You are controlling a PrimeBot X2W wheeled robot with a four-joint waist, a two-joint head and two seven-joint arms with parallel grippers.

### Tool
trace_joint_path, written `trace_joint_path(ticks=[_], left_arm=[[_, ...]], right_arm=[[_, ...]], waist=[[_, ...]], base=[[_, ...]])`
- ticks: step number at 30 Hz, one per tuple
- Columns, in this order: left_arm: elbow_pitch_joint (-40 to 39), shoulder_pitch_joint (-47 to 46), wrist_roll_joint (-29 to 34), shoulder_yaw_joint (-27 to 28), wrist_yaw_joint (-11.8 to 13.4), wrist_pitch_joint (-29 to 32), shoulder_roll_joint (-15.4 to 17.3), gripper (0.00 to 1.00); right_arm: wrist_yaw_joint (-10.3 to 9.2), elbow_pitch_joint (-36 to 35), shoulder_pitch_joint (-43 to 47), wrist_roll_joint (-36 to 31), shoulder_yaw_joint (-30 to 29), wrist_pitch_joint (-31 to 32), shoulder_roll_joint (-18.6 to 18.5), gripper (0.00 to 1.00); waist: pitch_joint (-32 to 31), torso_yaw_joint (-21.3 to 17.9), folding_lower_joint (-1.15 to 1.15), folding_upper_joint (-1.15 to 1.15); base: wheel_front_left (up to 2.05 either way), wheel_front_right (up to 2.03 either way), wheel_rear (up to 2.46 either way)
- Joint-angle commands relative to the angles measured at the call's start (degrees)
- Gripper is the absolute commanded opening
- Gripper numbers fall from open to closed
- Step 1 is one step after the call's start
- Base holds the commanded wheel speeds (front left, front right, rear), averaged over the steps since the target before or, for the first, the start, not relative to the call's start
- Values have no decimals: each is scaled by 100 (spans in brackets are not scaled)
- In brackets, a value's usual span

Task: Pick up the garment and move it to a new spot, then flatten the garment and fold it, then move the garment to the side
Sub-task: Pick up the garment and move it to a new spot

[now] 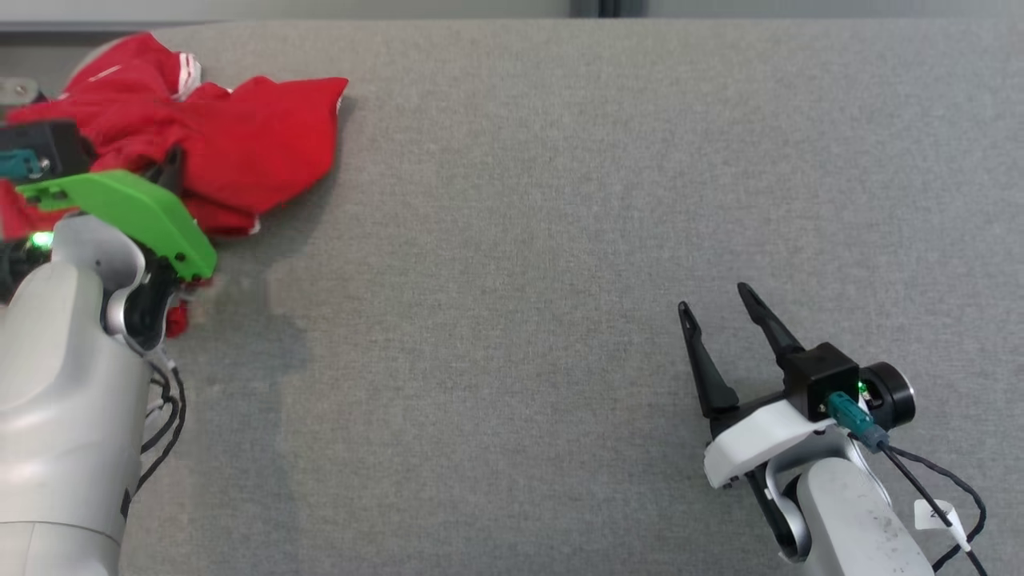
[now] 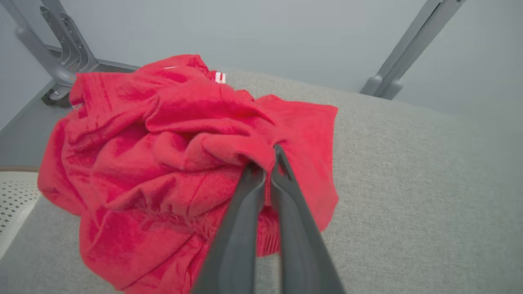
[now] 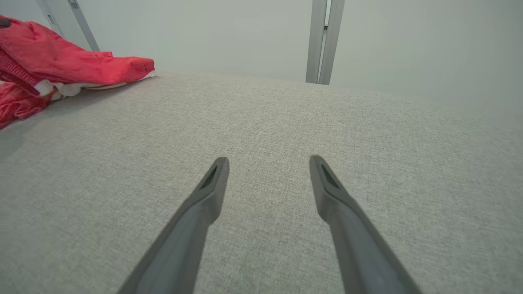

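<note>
Red garment (image 1: 256,144): crumpled in a heap at the far left corner of the desk, with white trim showing at its far edge and under one hem.
Desk (image 1: 560,240): grey woven cloth surface; the heap casts a soft shadow on it toward the near side.
Left pincer (image 2: 267,161): closed, its two dark fingers pressed together on a raised fold toward the right of the heap in the left wrist view, with red cloth pinched between the tips.
Left arm: the pale forearm (image 1: 56,384) rises from the lower left of the head view, and a green cover (image 1: 136,208) at its wrist lies over the near part of the garment.
Right pincer (image 1: 712,298): open, with its fingers spread wide and nothing between them, above bare desk at the lower right and well apart from the garment.
Right wrist: white cover (image 1: 760,440), a teal plug (image 1: 848,412) in a black block, and a dark cable (image 1: 928,472) carrying a white tag.
Backdrop: grey metal posts (image 3: 322,41) stand against a pale wall beyond the desk's far edge.
</note>
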Motion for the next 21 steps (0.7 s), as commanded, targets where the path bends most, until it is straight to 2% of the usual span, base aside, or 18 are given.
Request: trace_joint_path(ticks=[1,7,11,17,21], left_arm=[[-220,-38,-41,-65,-15,-15,13,0],[-1466,212,-94,-293,-15,156,17,0],[-2625,479,-175,-409,24,474,-4,0],[-4700,1161,-438,-646,268,1127,-94,0],[-5767,1620,-732,-884,385,1532,-194,0]], right_arm=[[-2,-9,88,75,18,-18,-22,100],[-2,-42,236,227,33,-17,-19,100],[-2,-63,367,269,-42,-18,-21,100],[-2,-128,517,320,-134,-18,-17,100],[-2,-172,473,413,-92,-17,-18,100]], waist=[[-362,20,0,0],[-706,-199,0,0],[-841,-400,0,0],[-873,-790,0,0],[-796,-1141,0,0]], base=[[0,0,0],[0,0,0],[0,0,0],[0,0,0],[0,0,0]])
